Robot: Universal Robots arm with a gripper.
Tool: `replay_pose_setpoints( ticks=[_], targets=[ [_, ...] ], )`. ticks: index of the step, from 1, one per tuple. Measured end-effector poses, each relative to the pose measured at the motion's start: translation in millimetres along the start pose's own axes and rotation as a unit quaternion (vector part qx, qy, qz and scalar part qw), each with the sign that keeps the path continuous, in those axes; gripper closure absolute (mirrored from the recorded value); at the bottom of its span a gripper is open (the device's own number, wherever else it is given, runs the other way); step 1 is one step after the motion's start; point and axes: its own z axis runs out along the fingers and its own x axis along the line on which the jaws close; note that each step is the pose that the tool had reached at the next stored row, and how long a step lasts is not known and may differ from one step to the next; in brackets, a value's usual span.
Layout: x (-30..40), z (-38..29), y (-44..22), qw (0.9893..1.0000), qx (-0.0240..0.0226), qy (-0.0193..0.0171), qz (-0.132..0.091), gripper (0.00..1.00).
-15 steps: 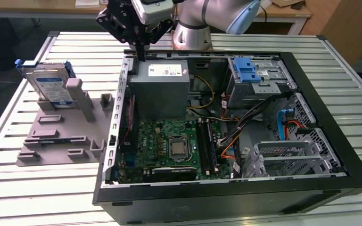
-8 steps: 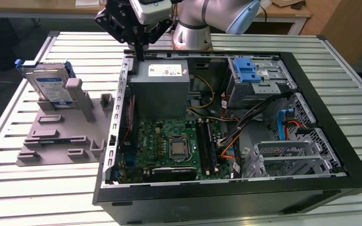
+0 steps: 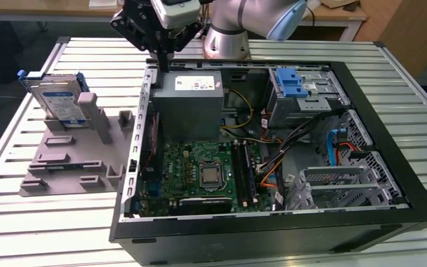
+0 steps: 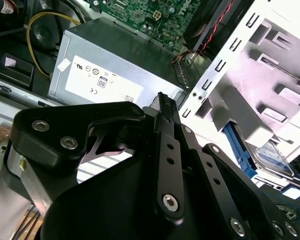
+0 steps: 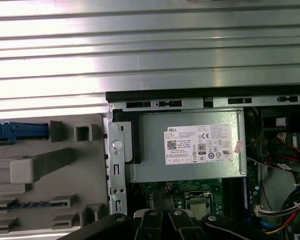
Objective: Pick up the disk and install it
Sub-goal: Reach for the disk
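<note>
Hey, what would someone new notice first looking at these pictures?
The open computer case lies on the slatted table, its green circuit board bare. At the exterior view's left, the disk stands upright in a grey fixture. The empty gripper hangs over the case's edge by the power supply.

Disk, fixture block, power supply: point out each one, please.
disk (image 3: 54, 100), exterior view, on its labelled face.
fixture block (image 3: 65, 175), exterior view, on its base plate.
power supply (image 5: 150, 150), first wrist view, on the bare metal beside its label.
</note>
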Motion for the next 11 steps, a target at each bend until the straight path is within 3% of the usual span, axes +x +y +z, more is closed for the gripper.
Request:
replay_pose_setpoints(
  ticks=[11],
  targets=[
    [3.3, -0.1, -0.2, 1.0, 0.0, 0.0, 0.0, 0.89]
  ],
)
